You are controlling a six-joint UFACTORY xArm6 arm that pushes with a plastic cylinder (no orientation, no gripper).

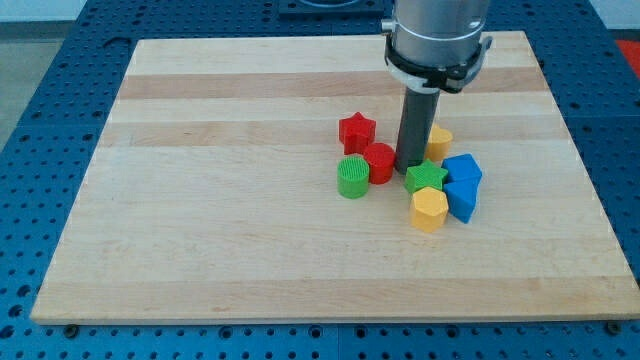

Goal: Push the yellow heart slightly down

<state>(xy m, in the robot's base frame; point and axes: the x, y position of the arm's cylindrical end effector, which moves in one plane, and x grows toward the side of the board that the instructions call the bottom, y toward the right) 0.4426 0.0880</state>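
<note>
Nearest the view's bottom among the blocks sits a yellow hexagonal block (428, 209), resting on a pale wooden board (200, 200) that fills most of the scene. Just to its right, touching or nearly touching it, lie two blue blocks: one blue block (463, 199) low and tilted, and another blue block (462, 168) just above it; their exact shapes are hard to make out. A green star (426, 178) lies directly above the yellow hexagonal block, close against it.

To the left of the green star stands a red cylinder (379, 162), and left of that a ribbed green cylinder (352, 176), the two just beside each other. A red star (356, 130) sits above them, toward the view's top.

A dark rod hangs from a grey metal arm housing (438, 35) at the view's top. My tip (411, 164) meets the board between the red cylinder and the green star, just beside both. No gripper is fitted, so nothing opens, closes or grasps.

The yellow heart (440, 139) is mostly hidden behind the rod; only a small yellow part shows at the rod's right side, above the green star and upper-left of the blue blocks. Its heart shape cannot be confirmed.

Around the board runs a blue perforated table surface (40, 60). No writing, brand or label can be read anywhere.
</note>
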